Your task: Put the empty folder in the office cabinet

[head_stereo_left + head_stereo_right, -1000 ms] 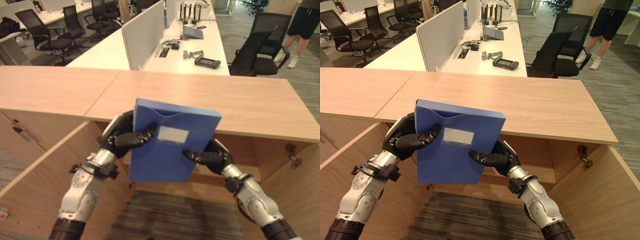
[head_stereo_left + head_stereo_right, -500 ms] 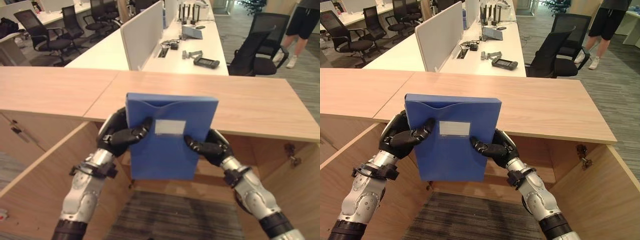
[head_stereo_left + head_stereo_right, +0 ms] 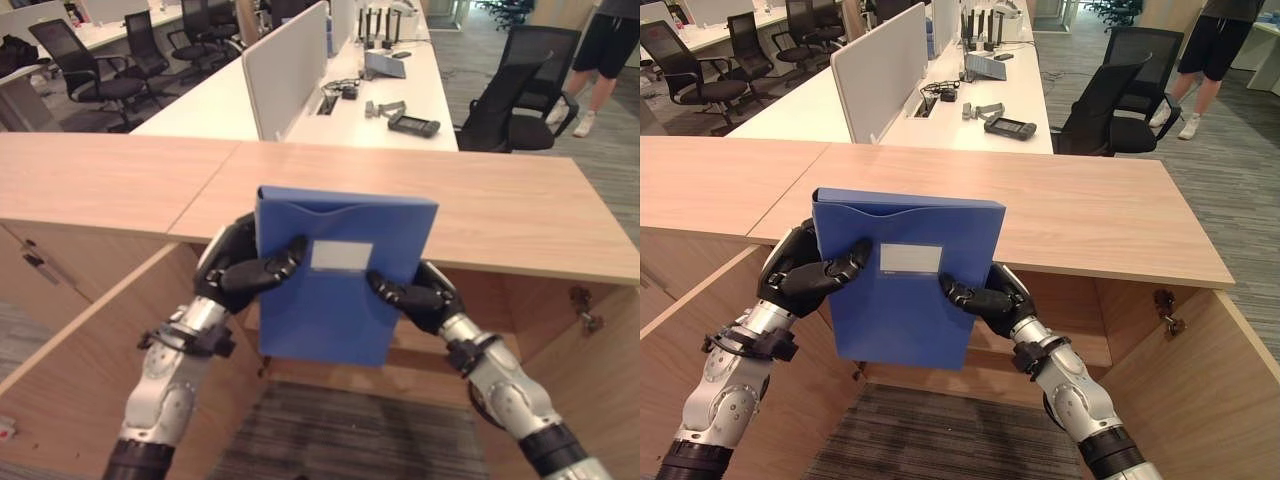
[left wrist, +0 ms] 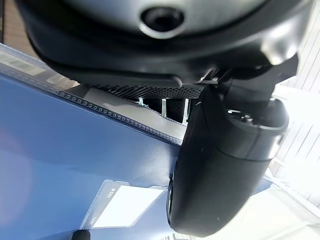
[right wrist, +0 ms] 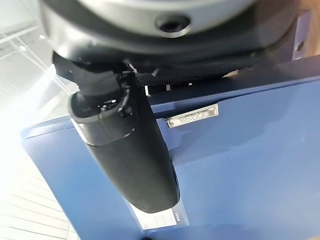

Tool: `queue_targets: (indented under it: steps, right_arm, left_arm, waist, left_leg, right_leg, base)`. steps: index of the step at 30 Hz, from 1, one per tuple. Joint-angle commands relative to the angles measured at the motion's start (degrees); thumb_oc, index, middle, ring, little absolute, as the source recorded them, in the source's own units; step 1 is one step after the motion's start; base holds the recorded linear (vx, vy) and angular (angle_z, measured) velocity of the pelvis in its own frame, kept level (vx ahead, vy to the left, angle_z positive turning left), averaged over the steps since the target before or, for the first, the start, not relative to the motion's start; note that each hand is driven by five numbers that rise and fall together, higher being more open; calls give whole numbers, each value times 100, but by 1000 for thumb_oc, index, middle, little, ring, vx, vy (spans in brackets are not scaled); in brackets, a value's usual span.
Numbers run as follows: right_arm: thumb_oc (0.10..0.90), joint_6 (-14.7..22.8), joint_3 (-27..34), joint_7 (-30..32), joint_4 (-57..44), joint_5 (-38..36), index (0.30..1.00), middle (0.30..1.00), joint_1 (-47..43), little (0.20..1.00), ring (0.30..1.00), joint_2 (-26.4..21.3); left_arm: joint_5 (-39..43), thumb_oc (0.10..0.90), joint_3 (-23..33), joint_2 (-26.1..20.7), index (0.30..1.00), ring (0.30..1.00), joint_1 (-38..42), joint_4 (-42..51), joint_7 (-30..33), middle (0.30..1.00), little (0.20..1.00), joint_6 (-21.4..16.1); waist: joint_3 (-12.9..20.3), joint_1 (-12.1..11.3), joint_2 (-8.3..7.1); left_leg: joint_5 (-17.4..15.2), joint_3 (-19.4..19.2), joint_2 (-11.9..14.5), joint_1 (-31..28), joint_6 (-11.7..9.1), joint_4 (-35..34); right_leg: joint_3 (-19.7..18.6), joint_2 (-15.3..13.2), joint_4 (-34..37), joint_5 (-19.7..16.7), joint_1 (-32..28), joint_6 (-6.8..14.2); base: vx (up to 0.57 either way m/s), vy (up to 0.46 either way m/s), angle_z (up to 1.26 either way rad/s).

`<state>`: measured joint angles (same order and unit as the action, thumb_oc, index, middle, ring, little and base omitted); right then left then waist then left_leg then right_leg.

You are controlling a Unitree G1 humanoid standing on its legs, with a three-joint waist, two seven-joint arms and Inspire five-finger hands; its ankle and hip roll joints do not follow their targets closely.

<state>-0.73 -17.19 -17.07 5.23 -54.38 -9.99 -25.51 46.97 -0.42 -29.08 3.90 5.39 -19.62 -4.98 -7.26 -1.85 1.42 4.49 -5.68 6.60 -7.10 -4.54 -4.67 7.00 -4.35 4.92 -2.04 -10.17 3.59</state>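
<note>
Before the open office cabinet point(image 3: 90, 330) we hold the blue folder point(image 3: 340, 275) upright — left hand point(image 3: 240, 275) gripping one edge, right hand point(image 3: 415, 298) the other. Thumbs press its labelled front.

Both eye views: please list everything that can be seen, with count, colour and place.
folder: one, blue, upright in front of the cabinet, held on both sides.
cabinet: one, light wood, doors open, just behind the folder.
desks: white, behind the cabinet, with a grey divider and small devices.
office chairs: several, black, far left and right.
person: one, dark shorts, far right.
left robot hand: dark, curled on the folder's left edge.
right robot hand: dark, curled on its right edge.
</note>
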Motion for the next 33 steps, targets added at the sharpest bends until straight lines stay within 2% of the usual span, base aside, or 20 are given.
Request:
queue_targets:
  steps: [1, 6, 7, 9, 10, 14, 16, 17, 20, 28, 33]
  right_arm:
    - [400, 107, -721, -1048, -1044, -42, 300, 300, -872, 300, 300, 466]
    - [400, -22, -580, -1119, -991, 153, 300, 300, -571, 300, 300, 202]
    - [400, -40, -475, -1130, -954, 171, 300, 300, -366, 300, 300, 121]
    - [400, -47, -415, -1150, -980, 230, 300, 300, -271, 300, 300, 76]
    - [400, -91, -264, -1189, -998, 338, 300, 300, -81, 300, 300, -27]
    - [400, -133, -53, -1262, -984, 488, 300, 300, 243, 300, 300, -178]
    - [400, -134, -57, -1263, -988, 490, 300, 300, 250, 300, 300, -179]
    - [400, -181, 24, -1352, -898, 630, 300, 300, 438, 300, 300, -325]
    - [400, -285, 82, -1493, -817, 886, 300, 300, 655, 300, 300, -534]
    - [400, -406, 261, -1787, -518, 1010, 300, 300, 1168, 300, 300, -833]
    - [400, -425, 391, -1843, -61, 1008, 300, 300, 1533, 300, 300, -712]
  left_arm:
    - [195, 800, -395, 238, 900, 900, 964, 395, -74, 900, 900, -440]
    - [-238, 800, -94, 34, 900, 900, 767, 342, 30, 900, 900, -566]
    - [-556, 800, 139, -149, 900, 900, 625, 341, 65, 900, 900, -669]
    - [-645, 800, 268, -192, 900, 900, 515, 373, 54, 900, 900, -698]
    - [-759, 800, 520, -247, 900, 900, 292, 397, 23, 900, 900, -726]
    - [-823, 800, 948, -353, 900, 900, -129, 601, -126, 900, 900, -768]
    - [-821, 800, 956, -350, 900, 900, -144, 612, -128, 900, 900, -764]
    - [-814, 800, 1151, -431, 900, 900, -383, 691, -230, 900, 900, -769]
    - [-836, 800, 1365, -548, 900, 900, -675, 731, -412, 900, 900, -712]
    - [-843, 800, 1659, -878, 900, 900, -1507, 333, -958, 900, 900, -462]
    - [-1089, 800, 1584, -923, 900, 900, -2119, -636, -1273, 900, 900, -262]
  waist:
    - [307, 11, -85]
    - [306, 0, -100]
    - [302, -18, -104]
    - [302, -23, -109]
    - [298, -36, -111]
    - [292, -84, -120]
    - [298, -79, -119]
    - [283, -105, -118]
    - [258, -126, -119]
    - [224, -153, -95]
    - [191, -156, -54]
  left_leg:
    - [-515, 66, 223, -277, -176, -33]
    - [-515, 57, 232, -276, -187, -33]
    - [-513, 54, 237, -273, -196, -33]
    - [-513, 53, 236, -271, -200, -33]
    - [-515, 56, 236, -271, -206, -33]
    - [-512, 66, 235, -254, -212, -33]
    - [-512, 66, 235, -254, -212, -33]
    - [-509, 76, 232, -247, -215, -33]
    - [-499, 86, 231, -234, -219, -33]
    - [-468, 109, 220, -202, -215, -33]
    - [-433, 101, 206, -178, -212, -33]
  right_leg:
    - [-9, -372, -357, 576, 8, 452]
    - [7, -377, -353, 573, 6, 457]
    - [15, -379, -349, 573, 4, 456]
    - [22, -378, -344, 575, 2, 459]
    - [34, -379, -334, 574, -1, 464]
    - [52, -381, -309, 565, -9, 471]
    - [53, -381, -308, 564, -10, 472]
    - [68, -384, -302, 557, -7, 474]
    - [89, -396, -298, 554, -4, 482]
    - [124, -410, -307, 535, 12, 492]
    - [153, -430, -310, 505, 33, 515]
  base:
    - [0, 0, 0]
    - [0, 0, 0]
    - [0, 0, 0]
    - [0, 0, 0]
    - [0, 0, 0]
    - [0, 0, 0]
    - [0, 0, 0]
    - [0, 0, 0]
    - [0, 0, 0]
    - [-3, 1, 2]
    - [0, 0, 0]
